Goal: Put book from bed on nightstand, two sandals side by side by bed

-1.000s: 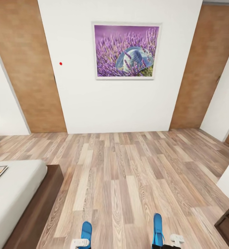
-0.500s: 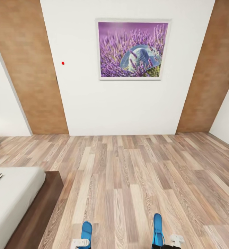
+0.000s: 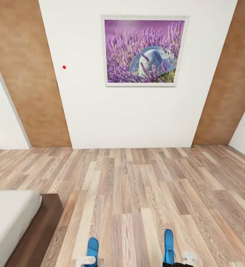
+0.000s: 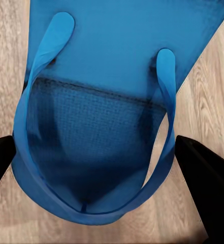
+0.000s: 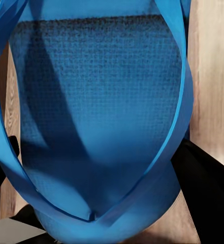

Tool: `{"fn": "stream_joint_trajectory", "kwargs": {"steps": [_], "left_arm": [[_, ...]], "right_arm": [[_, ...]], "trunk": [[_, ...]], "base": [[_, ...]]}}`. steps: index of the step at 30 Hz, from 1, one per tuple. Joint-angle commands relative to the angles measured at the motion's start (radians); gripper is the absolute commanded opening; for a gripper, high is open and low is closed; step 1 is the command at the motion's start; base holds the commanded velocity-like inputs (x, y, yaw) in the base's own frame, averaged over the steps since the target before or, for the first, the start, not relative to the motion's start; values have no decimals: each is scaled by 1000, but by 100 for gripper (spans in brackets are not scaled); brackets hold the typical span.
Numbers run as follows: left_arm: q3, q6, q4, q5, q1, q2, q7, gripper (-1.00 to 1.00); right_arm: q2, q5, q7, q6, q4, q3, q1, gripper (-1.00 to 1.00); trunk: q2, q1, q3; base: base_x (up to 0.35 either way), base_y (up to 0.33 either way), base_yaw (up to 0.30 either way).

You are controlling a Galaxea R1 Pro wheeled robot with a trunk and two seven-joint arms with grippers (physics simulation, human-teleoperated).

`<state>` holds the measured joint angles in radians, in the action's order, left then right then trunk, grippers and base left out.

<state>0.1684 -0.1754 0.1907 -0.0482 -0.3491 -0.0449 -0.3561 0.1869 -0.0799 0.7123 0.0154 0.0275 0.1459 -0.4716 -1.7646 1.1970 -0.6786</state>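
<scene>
1. The bedroom has a wood-plank floor, and straight ahead stands a white wall carrying a framed picture of purple lavender with a blue hat. A small red dot sits on the wall beside it, and brown wooden panels flank the wall on both sides.
2. In the head view, the corner of the bed shows at lower left: white mattress on a dark brown frame. No book can be made out on that visible part.
3. The head view catches two blue sandals at its lower edge, the left sandal and the right sandal, well apart, each pointing forward over the floor, with a bit of pale gripper hardware beside each.
4. The left wrist view adds the close detail: the left sandal with its straps, and the left gripper with dark fingers pressed against the straps' outer sides, clamped on it.
5. The right wrist view shows the right sandal likewise held by the right gripper, a black finger tight against its edge.
</scene>
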Motion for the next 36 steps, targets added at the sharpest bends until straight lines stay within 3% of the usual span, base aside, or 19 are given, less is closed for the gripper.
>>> {"fn": "stream_joint_trajectory", "kwargs": {"steps": [1,36], "left_arm": [[8,-3,-1,-5,-1,-1,-4,-100],[8,-3,-1,-4,-1,-2,-4,-100]], "right_arm": [[0,-9,4,1,-4,-1,-1,-100],[0,-11,3,1,-20,0,-1,-100]], "trunk": [[0,0,-1],[0,0,-1]], "base": [[331,0,0],[323,0,0]]}}
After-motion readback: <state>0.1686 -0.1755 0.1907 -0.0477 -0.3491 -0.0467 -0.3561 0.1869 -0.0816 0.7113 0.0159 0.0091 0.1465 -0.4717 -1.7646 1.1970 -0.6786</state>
